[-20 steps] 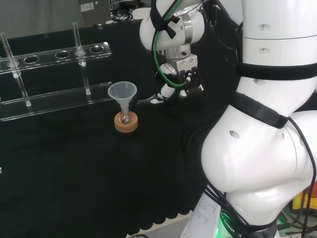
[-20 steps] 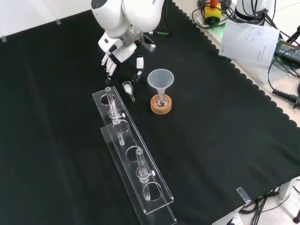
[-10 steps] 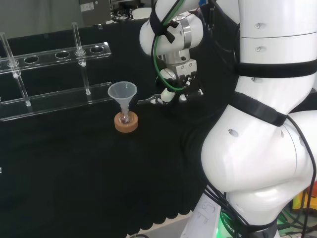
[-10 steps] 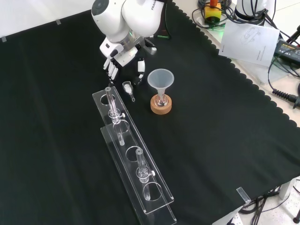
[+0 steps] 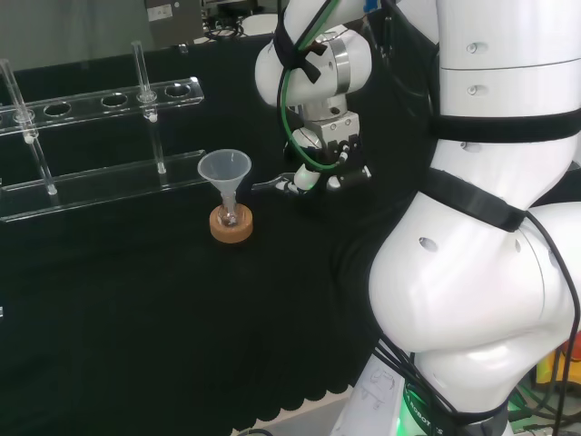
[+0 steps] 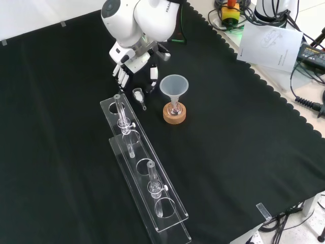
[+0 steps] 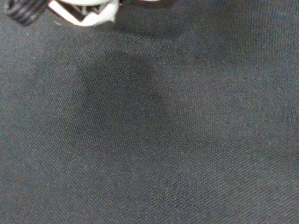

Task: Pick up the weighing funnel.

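Observation:
The weighing funnel [image 6: 138, 95], a small clear scoop with a short stem, lies on the black cloth between the rack and the big funnel. In the head view the weighing funnel [image 5: 269, 185] shows as a faint clear piece just left of the hand. The hand [image 6: 135, 67] hangs low right behind it in the front view, fingers [image 6: 122, 77] to one side and thumb [image 6: 153, 74] to the other, spread apart and holding nothing. In the head view the hand [image 5: 325, 169] sits close to the cloth. A white edge of the hand [image 7: 86, 10] shows over bare cloth in the wrist view.
The big funnel [image 6: 174, 85] stands in a small flask on a cork ring [image 6: 174, 114], just right of the weighing funnel in the front view. A clear rack [image 6: 144, 168] with glass tubes runs toward the front edge. Papers and cables lie at the top right.
The hand has come down and closer to the weighing funnel, its fingertips now near the cloth on either side. The weighing funnel has not moved.

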Controlling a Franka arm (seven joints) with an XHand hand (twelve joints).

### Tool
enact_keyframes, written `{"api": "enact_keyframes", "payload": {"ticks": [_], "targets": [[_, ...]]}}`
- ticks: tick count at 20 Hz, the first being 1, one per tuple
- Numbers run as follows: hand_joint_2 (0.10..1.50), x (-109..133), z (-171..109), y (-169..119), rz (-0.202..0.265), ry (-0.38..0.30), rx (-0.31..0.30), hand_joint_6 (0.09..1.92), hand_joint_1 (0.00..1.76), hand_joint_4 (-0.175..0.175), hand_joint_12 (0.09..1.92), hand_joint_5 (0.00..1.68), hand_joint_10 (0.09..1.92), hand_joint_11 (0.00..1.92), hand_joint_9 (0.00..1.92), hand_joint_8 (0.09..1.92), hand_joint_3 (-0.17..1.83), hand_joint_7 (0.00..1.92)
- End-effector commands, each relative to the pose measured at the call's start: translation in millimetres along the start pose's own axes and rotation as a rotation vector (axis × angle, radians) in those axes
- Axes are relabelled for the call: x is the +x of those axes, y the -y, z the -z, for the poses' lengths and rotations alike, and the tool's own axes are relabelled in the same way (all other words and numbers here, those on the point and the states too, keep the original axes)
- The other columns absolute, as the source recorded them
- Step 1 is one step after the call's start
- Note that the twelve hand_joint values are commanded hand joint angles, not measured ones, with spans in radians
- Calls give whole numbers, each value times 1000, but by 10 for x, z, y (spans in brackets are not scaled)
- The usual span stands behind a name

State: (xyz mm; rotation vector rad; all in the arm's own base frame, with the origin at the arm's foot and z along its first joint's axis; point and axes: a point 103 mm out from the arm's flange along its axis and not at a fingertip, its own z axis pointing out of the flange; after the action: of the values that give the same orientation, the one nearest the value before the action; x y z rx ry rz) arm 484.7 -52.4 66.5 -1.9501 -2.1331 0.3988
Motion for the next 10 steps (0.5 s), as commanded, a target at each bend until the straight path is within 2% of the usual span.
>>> {"api": "enact_keyframes", "payload": {"ticks": [1,10], "targets": [[651,35,-11,-15,3,6,-15,91,872,-64,1308,617,583,426,738,729,608,574],[649,48,-38,-36,7,12,-13,114,881,-63,1303,649,585,435,758,733,614,587]]}}
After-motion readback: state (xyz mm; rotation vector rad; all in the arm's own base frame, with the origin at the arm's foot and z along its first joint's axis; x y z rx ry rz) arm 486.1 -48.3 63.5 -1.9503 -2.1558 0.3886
